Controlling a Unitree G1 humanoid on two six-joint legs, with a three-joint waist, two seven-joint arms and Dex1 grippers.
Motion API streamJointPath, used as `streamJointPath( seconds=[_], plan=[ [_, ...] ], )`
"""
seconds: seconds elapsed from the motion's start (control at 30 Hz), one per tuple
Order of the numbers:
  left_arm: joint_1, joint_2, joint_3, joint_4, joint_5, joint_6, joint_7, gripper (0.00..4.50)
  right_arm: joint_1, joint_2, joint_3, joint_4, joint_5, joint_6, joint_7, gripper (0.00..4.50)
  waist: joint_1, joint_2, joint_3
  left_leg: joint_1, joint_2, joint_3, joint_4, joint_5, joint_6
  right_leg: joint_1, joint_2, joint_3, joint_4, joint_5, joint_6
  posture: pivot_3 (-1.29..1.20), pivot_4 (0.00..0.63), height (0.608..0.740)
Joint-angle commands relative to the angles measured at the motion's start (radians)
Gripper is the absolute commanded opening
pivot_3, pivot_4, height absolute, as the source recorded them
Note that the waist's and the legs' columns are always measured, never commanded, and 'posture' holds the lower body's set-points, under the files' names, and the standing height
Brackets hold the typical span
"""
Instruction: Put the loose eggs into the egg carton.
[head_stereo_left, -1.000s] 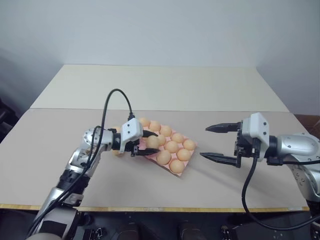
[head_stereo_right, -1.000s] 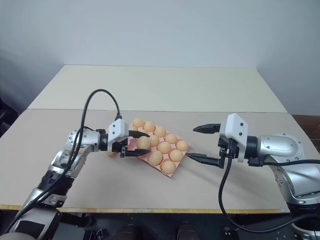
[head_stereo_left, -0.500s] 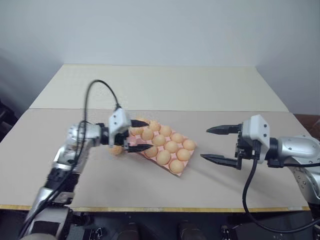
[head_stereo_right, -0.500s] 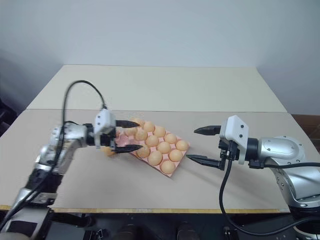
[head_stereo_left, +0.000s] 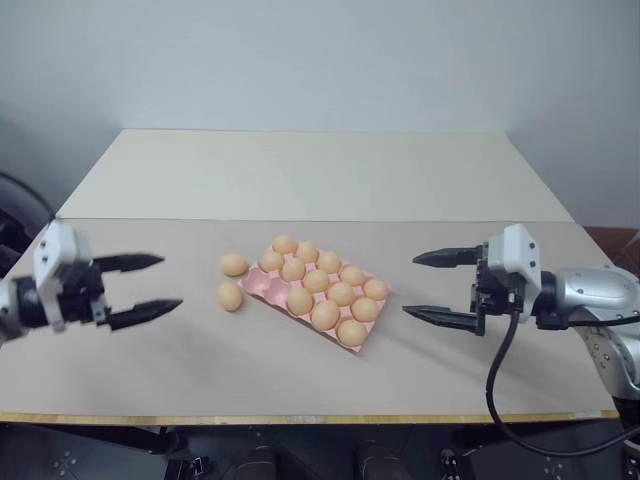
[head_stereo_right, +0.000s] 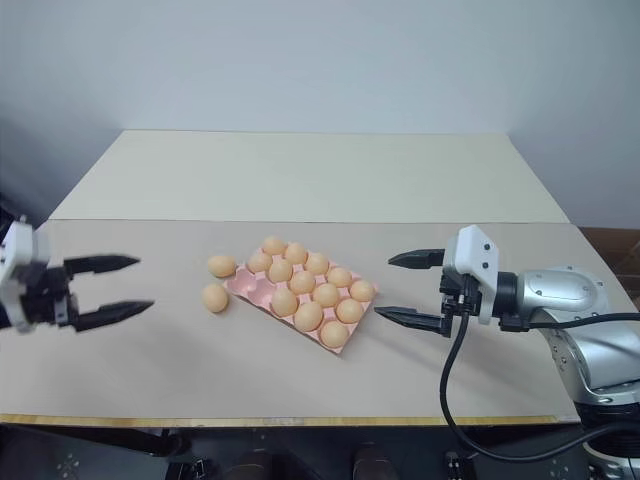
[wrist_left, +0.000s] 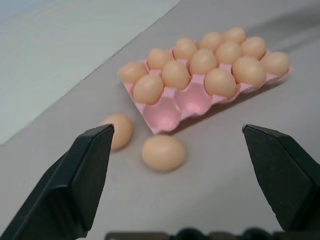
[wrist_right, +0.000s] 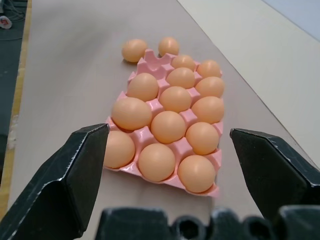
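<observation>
The bench (head_stereo_left: 300, 375) carries the egg carton (head_stereo_left: 262, 284) near its middle, set slantwise, and two cups at the carton's left end are seen bare, which is judged to be where the remaining eggs are meant to go. Two loose eggs (head_stereo_left: 234, 265) are found on the bench just beside that end, one touching or nearly touching the carton's edge. The left gripper (head_stereo_left: 150, 285) is held well off to the left with fingers wide apart and empty, pointing toward the eggs, and the right gripper (head_stereo_left: 428, 286) is held right of the carton, fingers likewise spread and holding nothing.
</observation>
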Motion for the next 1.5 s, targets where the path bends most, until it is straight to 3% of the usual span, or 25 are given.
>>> streamJointPath(
  seconds=[0.03, 0.23, 0.5, 0.63, 0.83, 1.23, 1.43, 1.5],
  plan=[
    [0.049, -0.009, 0.086, -0.096, -0.059, 0.027, 0.022, 4.46, -0.01, -0.017, -0.032, -0.015, 0.019, -0.016, 0.026, 4.5, 0.004, 0.0, 0.0, 0.0, 0.0, 0.0, 0.0, 0.0, 0.0, 0.0, 0.0, 0.0, 0.0, 0.0, 0.0, 0.0, 0.15, 0.74],
    [0.088, -0.044, 0.074, -0.141, -0.061, 0.023, 0.077, 4.46, -0.021, -0.015, -0.027, -0.015, 0.015, -0.013, 0.036, 4.5, 0.003, 0.0, 0.0, 0.001, 0.0, 0.0, 0.0, 0.0, 0.0, 0.001, 0.0, 0.0, 0.0, 0.0, 0.0, 0.0, 0.15, 0.74],
    [0.019, -0.058, -0.028, -0.09, -0.027, -0.023, 0.116, 4.46, -0.018, -0.013, -0.034, -0.028, 0.019, -0.009, 0.025, 4.5, 0.001, 0.0, 0.0, 0.001, 0.0, 0.0, 0.0, 0.0, 0.0, 0.001, 0.0, 0.0, 0.0, 0.0, 0.0, 0.0, 0.15, 0.74],
    [-0.137, -0.143, -0.178, 0.046, 0.07, -0.145, 0.171, 4.46, -0.029, -0.012, -0.033, -0.034, 0.019, -0.006, 0.016, 4.5, 0.008, 0.0, 0.0, 0.001, -0.001, 0.0, 0.0, 0.0, 0.0, 0.001, 0.0, 0.0, 0.0, 0.0, 0.0, 0.0, 0.15, 0.74],
    [-0.282, -0.196, -0.363, 0.268, 0.202, -0.331, 0.106, 4.46, -0.035, -0.019, -0.042, -0.04, 0.02, -0.002, 0.011, 4.5, 0.008, 0.0, 0.0, 0.0, -0.001, 0.0, 0.0, 0.0, 0.0, 0.0, 0.0, 0.0, 0.0, 0.0, -0.001, 0.0, 0.15, 0.74],
    [-0.499, -0.319, -0.508, 0.699, 0.361, -0.649, 0.108, 4.46, -0.004, -0.029, -0.076, -0.096, 0.047, 0.025, -0.021, 4.5, 0.006, 0.0, 0.0, -0.001, -0.001, 0.0, 0.0, 0.0, 0.0, 0.0, 0.0, 0.0, 0.0, 0.001, 0.0, 0.0, 0.15, 0.74],
    [-0.556, -0.349, -0.542, 0.826, 0.42, -0.738, 0.129, 4.46, 0.0, -0.035, -0.083, -0.105, 0.054, 0.032, -0.029, 4.5, 0.005, 0.0, 0.0, 0.0, -0.001, 0.0, 0.0, 0.0, 0.0, 0.001, 0.0, 0.0, 0.001, 0.001, 0.0, 0.0, 0.15, 0.74],
    [-0.568, -0.357, -0.539, 0.85, 0.418, -0.747, 0.127, 4.07, -0.001, -0.038, -0.084, -0.106, 0.058, 0.036, -0.032, 4.5, 0.005, 0.0, 0.0, 0.0, -0.001, 0.0, 0.0, 0.0, 0.0, 0.001, 0.0, 0.0, 0.001, 0.001, 0.0, 0.0, 0.15, 0.74]
  ],
)
